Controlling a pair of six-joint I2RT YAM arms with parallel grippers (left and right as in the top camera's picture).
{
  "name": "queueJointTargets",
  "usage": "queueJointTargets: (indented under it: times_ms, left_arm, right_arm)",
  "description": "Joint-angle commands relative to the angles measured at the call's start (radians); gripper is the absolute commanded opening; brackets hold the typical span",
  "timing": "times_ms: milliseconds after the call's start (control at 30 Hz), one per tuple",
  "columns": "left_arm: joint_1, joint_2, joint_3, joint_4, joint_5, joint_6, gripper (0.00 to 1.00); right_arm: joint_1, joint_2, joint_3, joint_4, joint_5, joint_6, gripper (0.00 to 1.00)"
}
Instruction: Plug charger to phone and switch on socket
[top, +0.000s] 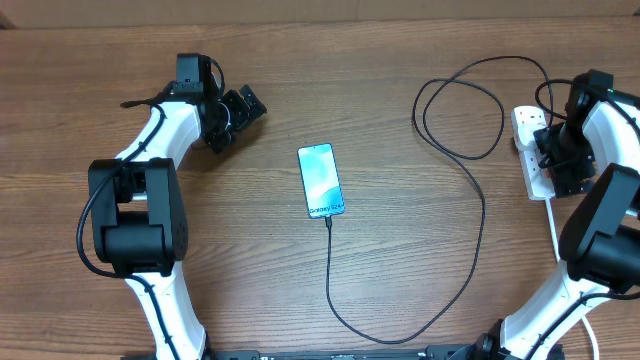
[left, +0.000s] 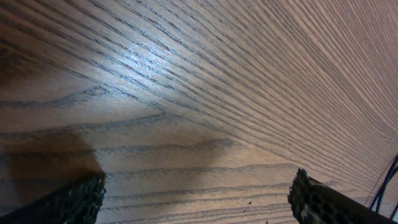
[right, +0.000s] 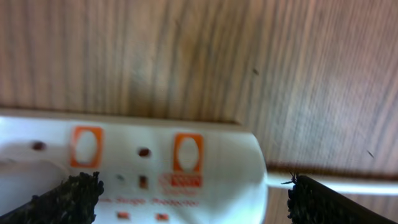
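The phone lies screen up at the table's middle, with the charger cable running from its near end in a wide loop toward the right. The socket, a white power strip, lies at the right edge and is partly covered by the right arm. My right gripper hangs open directly over it; in the right wrist view the socket with orange switch marks fills the space between the spread fingertips. My left gripper is open at the far left over bare wood, holding nothing. The charger's plug is hidden.
The socket's white cord trails toward the front right, beside the right arm's base. Loops of black cable lie on the wood left of the socket.
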Motion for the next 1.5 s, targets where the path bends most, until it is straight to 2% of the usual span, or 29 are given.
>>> queueJointTargets:
  times_ms: [0,733,1100,1467]
  left_arm:
    - [0.006,0.034,-0.026,-0.015,-0.077,-0.006,1.0]
    - [0.006,0.034,-0.026,-0.015,-0.077,-0.006,1.0]
    - [0.006,0.034,-0.026,-0.015,-0.077,-0.006,1.0]
    - [0.006,0.034,-0.026,-0.015,-0.077,-0.006,1.0]
  right_arm:
    - [-0.005,0.022,0.014,0.023,0.06,0.008,1.0]
    - [-0.008,0.034,0.014,0.111,0.058,0.011,1.0]
    - [-0.008,0.035,-0.08,0.214,-0.016,0.011,1.0]
    - [-0.008,0.035,-0.084,0.143,-0.047,-0.027,1.0]
